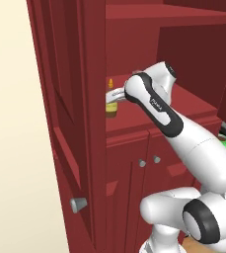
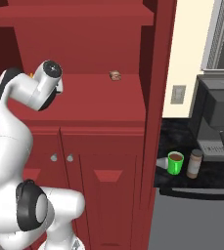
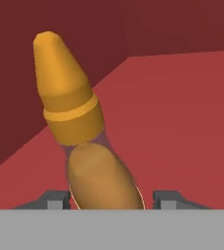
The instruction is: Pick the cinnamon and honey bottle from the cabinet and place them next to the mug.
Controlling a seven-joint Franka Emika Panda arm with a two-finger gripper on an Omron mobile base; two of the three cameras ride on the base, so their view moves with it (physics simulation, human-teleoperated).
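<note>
Two dark fingertips (image 3: pixel 55 199) of the hand (image 3: pixel 108 200) flank the honey bottle (image 3: pixel 84 146) low on its amber body, just beside it, though whether they press on it I cannot tell. The bottle stands on the red shelf of the cabinet (image 1: pixel 75 99), orange nozzle leaning away in the hand view. The cinnamon (image 2: pixel 195 163) stands on the dark desk (image 2: pixel 216 178) just beside the mug (image 2: pixel 175 162).

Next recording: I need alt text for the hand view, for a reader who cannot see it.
A honey bottle with a pointed orange nozzle cap stands close up between the hand's two dark finger tips, leaning left in the picture. Behind it lie the red cabinet shelf and the darker back wall. Whether the tips touch the bottle cannot be told.
</note>
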